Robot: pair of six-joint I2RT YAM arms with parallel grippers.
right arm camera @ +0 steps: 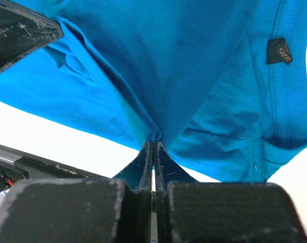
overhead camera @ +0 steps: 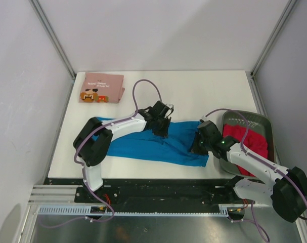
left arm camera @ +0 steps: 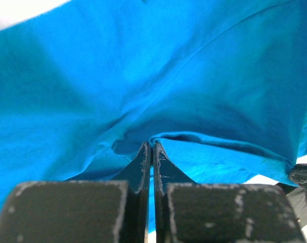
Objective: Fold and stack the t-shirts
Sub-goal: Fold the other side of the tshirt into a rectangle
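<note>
Currently your left end effector [left arm camera: 151, 148] is clamped on a fold of the blue shirt [overhead camera: 138, 144], and your right end effector [right arm camera: 154, 144] pinches its right end. The shirt lies spread across the near table [overhead camera: 204, 93]. Pink shirt [overhead camera: 101, 87] sits folded at the far-left corner; red shirt [overhead camera: 252, 142] is in the basket [overhead camera: 244, 118].

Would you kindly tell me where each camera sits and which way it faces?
Top external: above and behind the bases, looking down on the table; left arm and right arm show.
Left wrist: on the left wrist, looking along its shut jaws into pinched blue t-shirt cloth.
Right wrist: likewise, shut jaws pinching that cloth, size tag visible.
Shared: all three see the blue t-shirt.
</note>
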